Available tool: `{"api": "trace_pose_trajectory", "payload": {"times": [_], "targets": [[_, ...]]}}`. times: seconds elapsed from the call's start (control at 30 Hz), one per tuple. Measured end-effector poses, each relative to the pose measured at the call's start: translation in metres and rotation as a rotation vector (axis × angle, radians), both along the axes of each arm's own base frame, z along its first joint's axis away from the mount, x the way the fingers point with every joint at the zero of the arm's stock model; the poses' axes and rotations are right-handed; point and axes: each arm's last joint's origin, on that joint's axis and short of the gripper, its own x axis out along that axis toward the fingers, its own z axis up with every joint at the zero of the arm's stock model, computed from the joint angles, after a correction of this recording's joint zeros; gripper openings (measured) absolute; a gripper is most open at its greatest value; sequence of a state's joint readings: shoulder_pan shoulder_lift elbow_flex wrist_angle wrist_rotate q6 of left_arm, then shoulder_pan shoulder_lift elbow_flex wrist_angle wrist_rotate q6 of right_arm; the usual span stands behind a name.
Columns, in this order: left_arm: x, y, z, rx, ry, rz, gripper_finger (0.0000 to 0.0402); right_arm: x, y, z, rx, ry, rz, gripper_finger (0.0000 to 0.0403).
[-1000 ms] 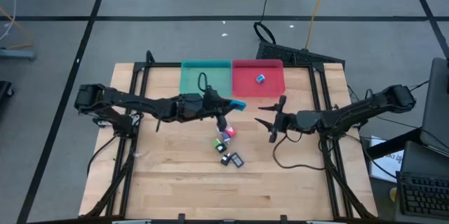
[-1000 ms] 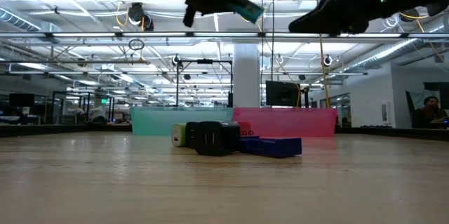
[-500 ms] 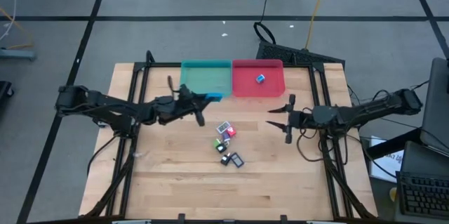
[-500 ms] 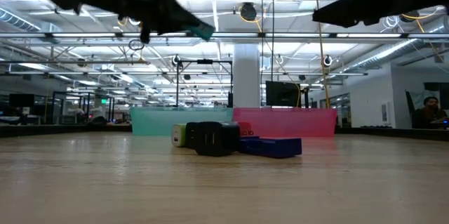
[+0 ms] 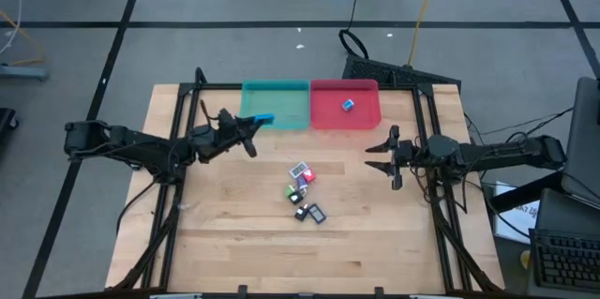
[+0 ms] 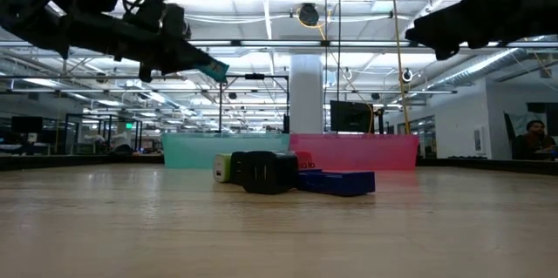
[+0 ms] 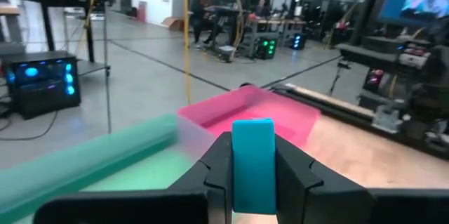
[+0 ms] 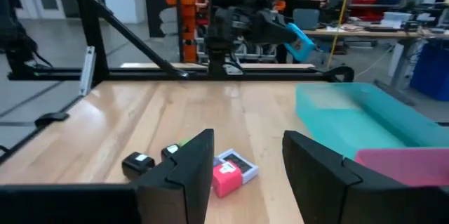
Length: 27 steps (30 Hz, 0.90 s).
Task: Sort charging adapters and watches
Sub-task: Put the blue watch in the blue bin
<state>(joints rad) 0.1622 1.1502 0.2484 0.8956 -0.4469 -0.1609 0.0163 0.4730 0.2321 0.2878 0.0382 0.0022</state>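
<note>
Barely started really: only 1 adapter [image 5: 348,105] was seen in the pink bin [image 5: 366,116], a teal watch [image 5: 264,118] was clamped tight in the left gripper [image 5: 253,123] by the green bin's [image 5: 281,121] edge, the rest [image 5: 303,191] was left mid-table, and the right gripper [image 5: 379,156] was held empty, jaws apart.

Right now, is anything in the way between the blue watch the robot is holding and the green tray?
Nothing visible. The left gripper holds the teal watch in the air at the green tray's near left edge, with only open space between them.
</note>
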Motion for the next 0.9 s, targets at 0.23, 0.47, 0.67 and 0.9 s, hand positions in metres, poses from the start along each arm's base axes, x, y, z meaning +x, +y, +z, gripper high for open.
{"api": "trace_pose_trajectory", "payload": {"times": [0.23,0.47,0.67,0.9], "targets": [[-0.004,0.015,-0.001,-0.002,0.002,0.023,0.0068,-0.010,-0.008,-0.009,0.031,-0.037,-0.008,0.0157],[-0.009,0.030,-0.001,-0.007,-0.001,0.075,0.0056,-0.015,-0.015,-0.016,0.029,-0.052,-0.073,0.0157],[-0.014,0.043,-0.004,-0.060,-0.005,0.155,0.0072,-0.016,-0.020,-0.020,0.037,-0.044,-0.113,0.0157],[-0.015,0.052,-0.014,-0.108,0.031,0.205,0.0056,-0.016,-0.022,-0.020,0.037,-0.042,-0.131,0.0157]]}}
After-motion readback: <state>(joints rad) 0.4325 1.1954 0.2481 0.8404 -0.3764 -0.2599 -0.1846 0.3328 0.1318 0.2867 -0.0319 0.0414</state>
